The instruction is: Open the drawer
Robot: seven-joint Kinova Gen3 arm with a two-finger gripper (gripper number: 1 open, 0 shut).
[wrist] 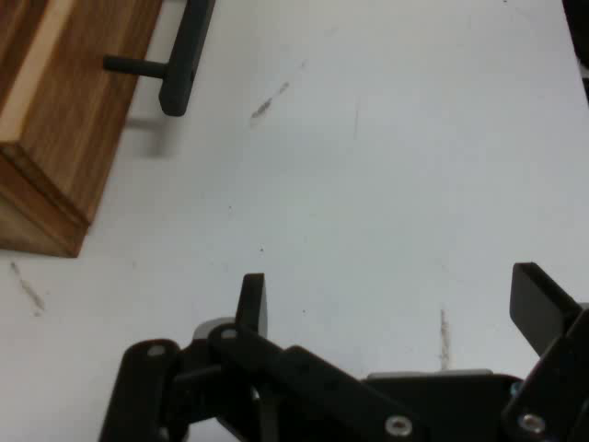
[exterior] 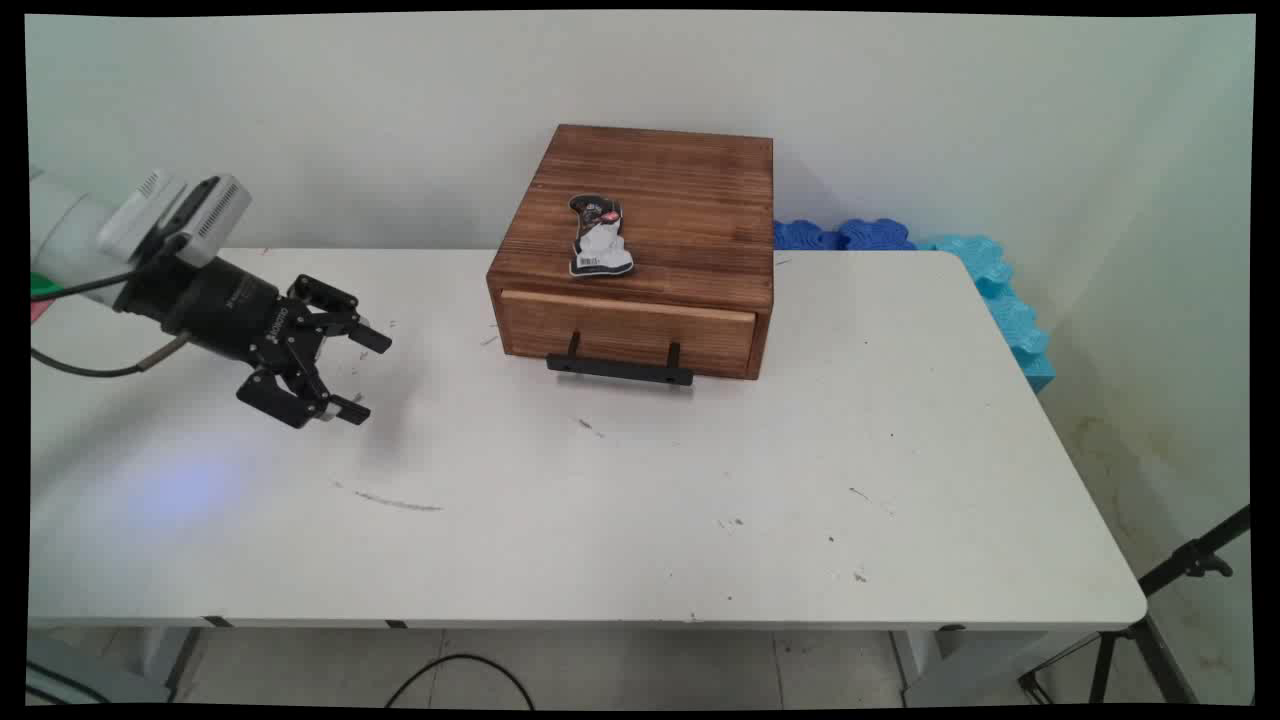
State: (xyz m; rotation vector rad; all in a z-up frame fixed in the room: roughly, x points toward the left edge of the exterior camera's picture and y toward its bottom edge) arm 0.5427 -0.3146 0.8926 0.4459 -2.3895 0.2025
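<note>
White wall is seen behind a white table [exterior: 700,500], whose top is marked with small scuffs and specks. Toward the table's 12 o'clock a wooden box [exterior: 650,210] is set, its drawer shut and a black handle [exterior: 620,370] carried on the drawer front. On the box lid a small black-and-white packet [exterior: 599,236] is laid flat. Blue foam pieces [exterior: 930,250] are stacked at the table's 2 o'clock, against the wall, and a black tripod [exterior: 1160,610] is seen on the floor at 4 o'clock. At the table's 9 o'clock the gripper [exterior: 362,374] is held above bare tabletop, pointed toward 3 o'clock, with its fingers spread wide and nothing between them. It is kept well apart from the box. In the hand view the gripper [wrist: 396,299] is shown over bare table, with the box corner [wrist: 46,166] and handle [wrist: 179,55] at 10 and 11 o'clock.
</note>
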